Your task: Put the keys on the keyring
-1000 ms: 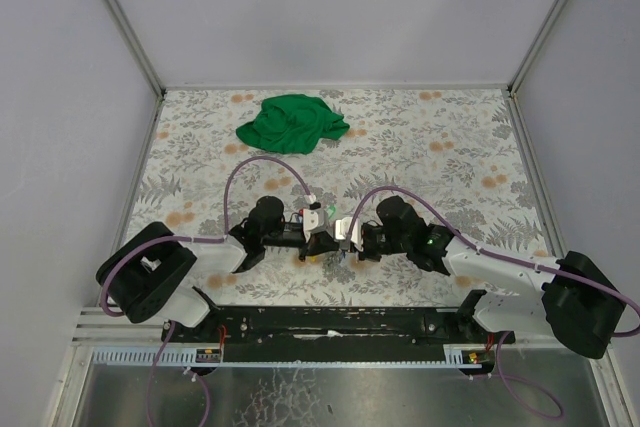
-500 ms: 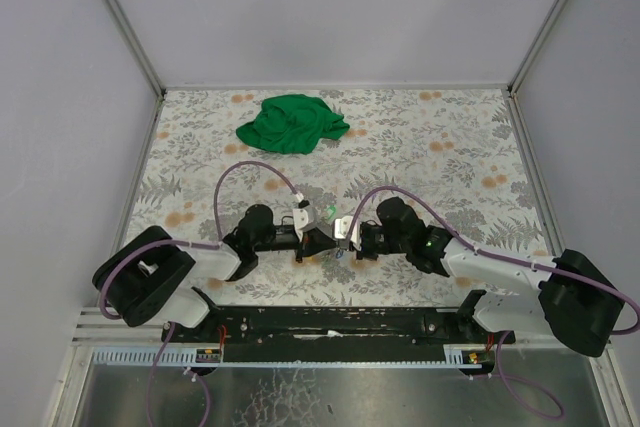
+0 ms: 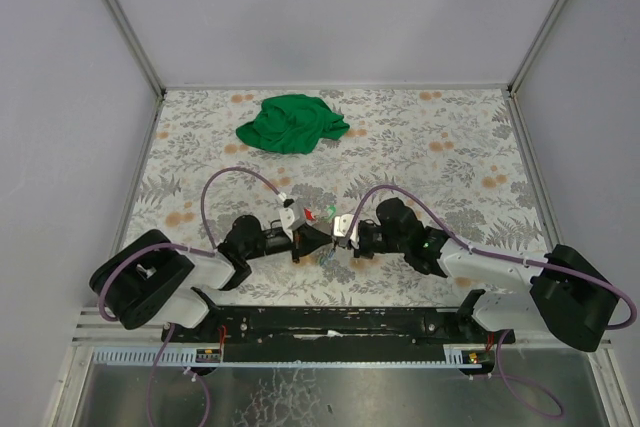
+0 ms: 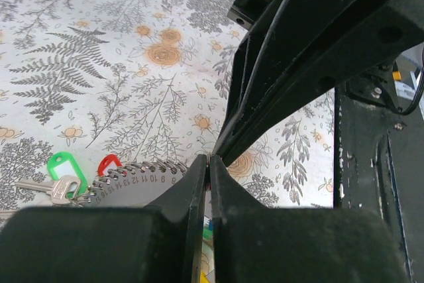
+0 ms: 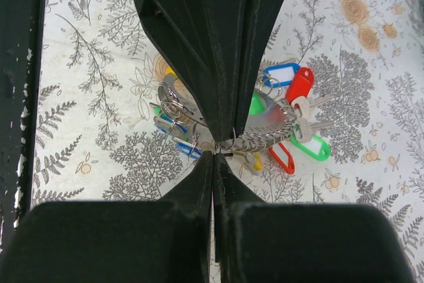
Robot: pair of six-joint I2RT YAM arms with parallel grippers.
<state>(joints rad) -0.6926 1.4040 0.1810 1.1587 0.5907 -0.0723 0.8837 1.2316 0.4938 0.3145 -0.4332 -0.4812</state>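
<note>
Over the last second the left arm drops lower and stretches out flatter, its wrist sliding toward its own base and its purple cable [image 3: 222,179] bowing out further left. The right arm barely shifts.

The left gripper [image 3: 316,239] has its fingers pressed flat together with no gap, tips pointing right. The right gripper [image 3: 338,237] is closed just as tightly and points left, so the two sets of tips meet nose to nose low over the table [image 3: 450,167], near the front edge and midway between the two bases.

In the right wrist view, a thin grey wire of the keyring [image 5: 232,141] sits right where the two pairs of tips come together. Whether either pair actually pinches it cannot be told.

The keys [image 5: 291,117] lie bunched directly under and around the tips. Blue, red and green tags fan out to one side, with yellow and blue ones and a few small split rings on the other. A clear dish with a ridged rim lies under them. In the left wrist view its edge looks beaded, and a green-tagged key and a red tag rest just beside it.

A crumpled green cloth [image 3: 292,123] lies well apart at the far side. The black rail [image 3: 330,322] runs along the near edge.
</note>
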